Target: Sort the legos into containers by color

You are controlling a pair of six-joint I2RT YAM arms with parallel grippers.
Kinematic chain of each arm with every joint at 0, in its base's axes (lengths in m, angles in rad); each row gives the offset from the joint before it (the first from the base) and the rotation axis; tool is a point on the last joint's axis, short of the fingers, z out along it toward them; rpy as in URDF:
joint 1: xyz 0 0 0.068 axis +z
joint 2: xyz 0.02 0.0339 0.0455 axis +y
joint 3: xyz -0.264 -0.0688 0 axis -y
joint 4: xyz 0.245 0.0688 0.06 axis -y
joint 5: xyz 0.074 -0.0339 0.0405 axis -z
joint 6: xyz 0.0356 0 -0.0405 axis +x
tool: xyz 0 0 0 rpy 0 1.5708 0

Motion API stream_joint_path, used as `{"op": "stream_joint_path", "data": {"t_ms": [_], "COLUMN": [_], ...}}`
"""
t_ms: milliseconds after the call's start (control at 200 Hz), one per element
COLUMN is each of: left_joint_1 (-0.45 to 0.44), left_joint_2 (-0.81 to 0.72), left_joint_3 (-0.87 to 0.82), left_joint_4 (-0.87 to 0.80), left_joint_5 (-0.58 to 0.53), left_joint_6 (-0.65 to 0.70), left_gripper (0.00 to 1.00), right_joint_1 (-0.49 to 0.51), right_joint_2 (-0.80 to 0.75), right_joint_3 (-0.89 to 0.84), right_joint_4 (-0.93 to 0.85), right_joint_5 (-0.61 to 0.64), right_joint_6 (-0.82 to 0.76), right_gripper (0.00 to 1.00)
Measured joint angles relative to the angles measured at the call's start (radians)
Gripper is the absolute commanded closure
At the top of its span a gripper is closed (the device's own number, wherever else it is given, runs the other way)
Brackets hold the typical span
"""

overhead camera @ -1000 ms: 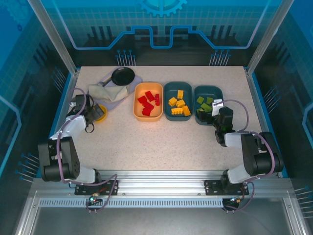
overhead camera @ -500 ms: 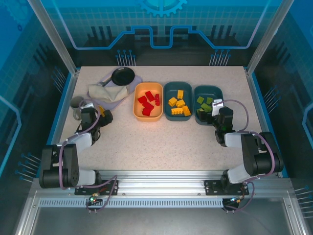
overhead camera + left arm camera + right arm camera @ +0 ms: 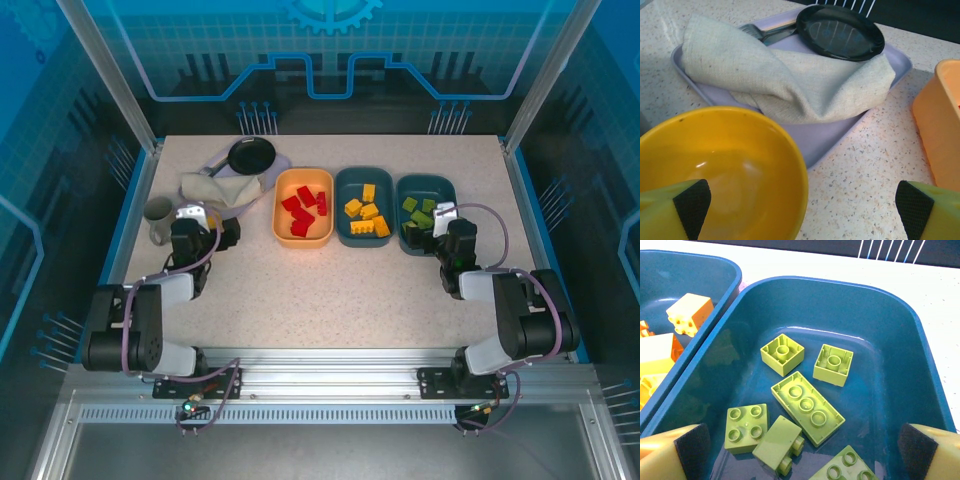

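Observation:
The legos lie sorted in three containers at the back. Red bricks (image 3: 303,212) are in the orange-yellow tray (image 3: 277,210). Yellow-orange bricks (image 3: 366,215) are in the middle teal tray (image 3: 338,205). Light green bricks (image 3: 807,407) are in the right teal tray (image 3: 890,315). My right gripper (image 3: 805,447) hangs open over the near end of that tray (image 3: 452,195), holding nothing. My left gripper (image 3: 804,210) is open and empty, one finger over the yellow bowl (image 3: 715,165) and the other near the orange-yellow tray (image 3: 945,115).
A lilac tray (image 3: 830,135) ahead of the left gripper carries a folded beige cloth (image 3: 780,80), a small black pan (image 3: 840,32) and a fork handle (image 3: 765,32). A grey cup (image 3: 157,215) stands near the table's left edge.
The left arm has swung in from the table's left edge toward the yellow bowl, and the grey cup now shows. The right arm and all bricks have stayed put.

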Motion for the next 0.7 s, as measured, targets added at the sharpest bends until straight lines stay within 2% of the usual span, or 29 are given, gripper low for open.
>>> {"op": "stream_joint_path", "data": {"t_ms": [190, 700], "left_joint_1": [-0.015, -0.022], "left_joint_2": [0.050, 0.085], "left_joint_3": [-0.061, -0.065], "left_joint_4": [0.148, 0.193], "left_joint_5": [-0.001, -0.016], "left_joint_6": [0.019, 0.026], "left_gripper": [0.01, 0.01], "right_joint_1": [0.000, 0.000], "right_joint_2": [0.000, 0.000], "right_joint_3": [0.000, 0.000], "right_joint_4": [0.000, 0.000], "right_joint_5": [0.000, 0.000], "right_joint_6": [0.000, 0.000], "right_gripper": [0.00, 0.00]}}
